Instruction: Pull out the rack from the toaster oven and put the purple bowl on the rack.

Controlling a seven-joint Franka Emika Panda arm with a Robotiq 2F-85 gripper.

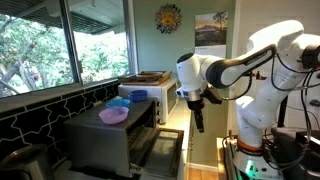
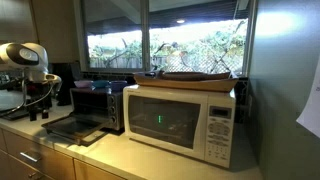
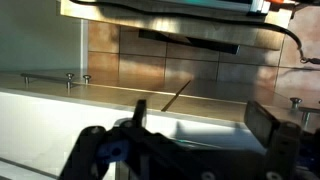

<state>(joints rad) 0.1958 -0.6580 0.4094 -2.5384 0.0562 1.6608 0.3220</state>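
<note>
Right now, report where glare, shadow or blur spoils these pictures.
In an exterior view, bright window panes backlight the room, dimming the white boxy microwave; in the wrist view, the open black hand is close and blurred.

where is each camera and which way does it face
An exterior view: beside the toaster oven, facing it, the purple bowl on top; arm and gripper show.
An exterior view: near the microwave, looking past it at the toaster oven; arm at the edge.
Wrist view: behind the open gripper, facing brown panels.
Both exterior views share toaster oven, microwave, arm.
</note>
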